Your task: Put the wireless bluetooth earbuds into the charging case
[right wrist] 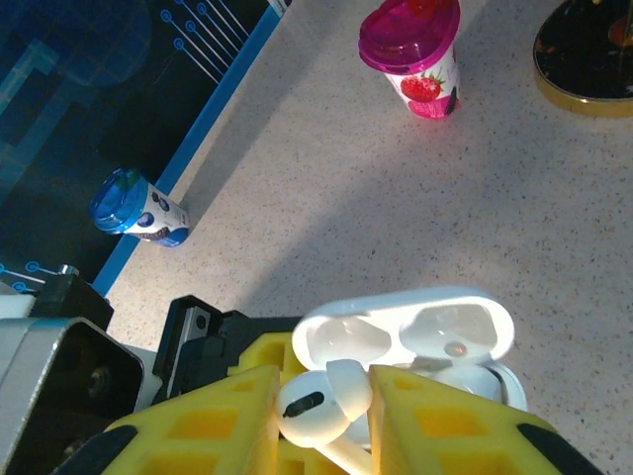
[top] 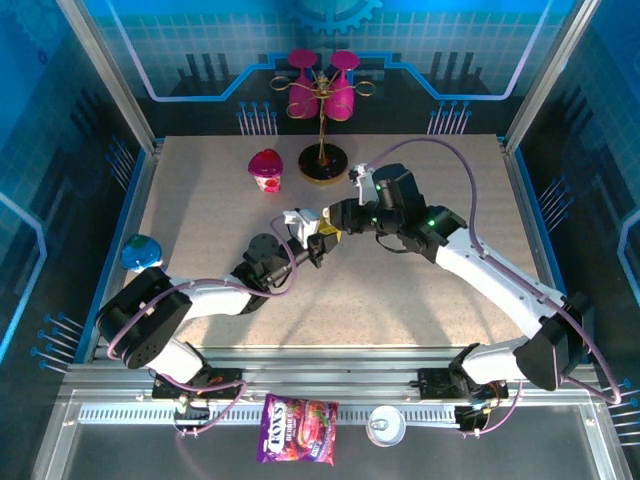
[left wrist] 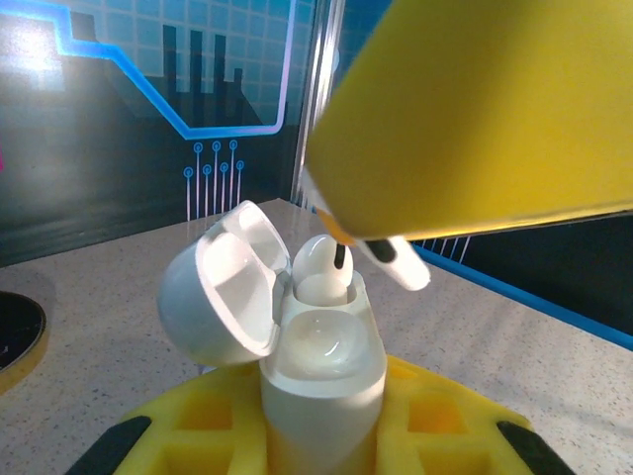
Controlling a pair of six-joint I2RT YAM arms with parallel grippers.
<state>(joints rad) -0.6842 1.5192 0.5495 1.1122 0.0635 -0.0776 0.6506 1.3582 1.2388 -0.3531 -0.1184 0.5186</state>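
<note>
We are seeing right fingers point(right wrist: 445, 426) pinching earbud point(right wrist: 318, 404) just over charging case point(left wrist: 321, 381), above worktop point(top: 200, 200) middle. Earbud is lying slanted, long axis nearer level than upright: bulb held clear of far socket, stem pointing out rightward in left wrist view. Left fingers point(left wrist: 445, 421) are clamping case upright, lid point(left wrist: 223, 292) hanging open to left. Near socket is showing glossy hollow.
</note>
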